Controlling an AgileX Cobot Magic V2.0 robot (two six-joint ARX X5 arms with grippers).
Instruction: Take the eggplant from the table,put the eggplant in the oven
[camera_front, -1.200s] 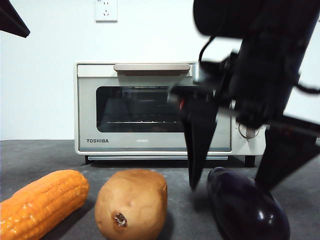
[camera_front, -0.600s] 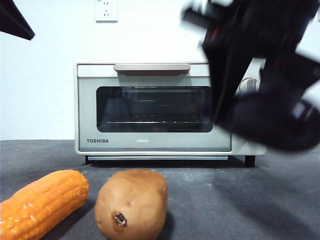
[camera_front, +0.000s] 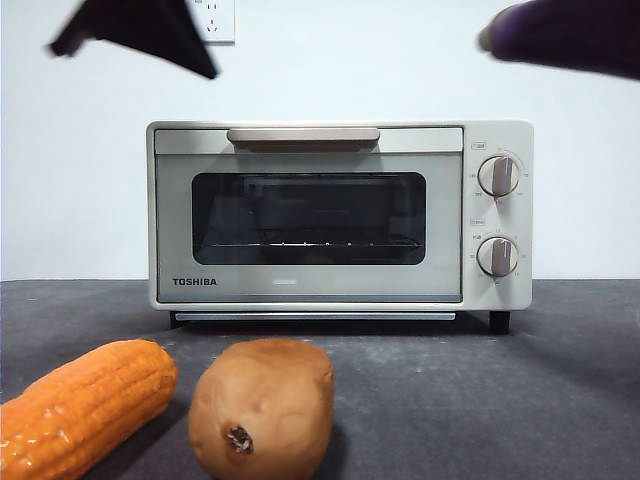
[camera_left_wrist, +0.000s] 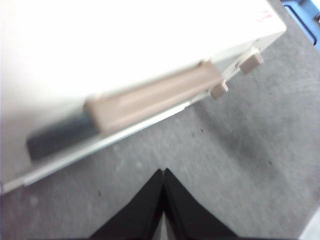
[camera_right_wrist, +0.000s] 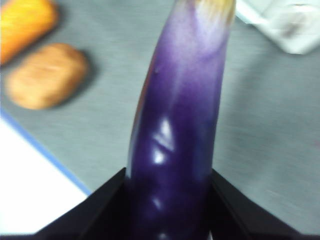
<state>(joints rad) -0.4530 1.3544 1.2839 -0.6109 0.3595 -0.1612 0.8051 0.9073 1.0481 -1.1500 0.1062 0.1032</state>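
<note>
High above the table (camera_front: 480, 400), the glossy purple eggplant (camera_right_wrist: 175, 130) is held by my right gripper (camera_right_wrist: 167, 173), whose jaws are shut on its thick end. In the front view only the eggplant's blurred end (camera_front: 570, 35) shows, at the top right, above the oven's knobs. The cream Toshiba oven (camera_front: 340, 215) stands at the back with its door closed. My left gripper (camera_left_wrist: 163, 174) is shut with nothing in it. It hovers over the table just in front of the oven's beige handle (camera_left_wrist: 155, 97), and in the front view it is a dark shape (camera_front: 140, 28) at the top left.
An orange corn cob (camera_front: 85, 405) and a brown potato (camera_front: 262, 405) lie at the table's front left. Both also show in the right wrist view, corn cob (camera_right_wrist: 25, 22) and potato (camera_right_wrist: 47, 75). Two round knobs (camera_front: 498, 215) sit on the oven's right side.
The right gripper has lifted the eggplant off the table's front right, up to the top right of the front view. The left arm has moved in from the top left corner.
</note>
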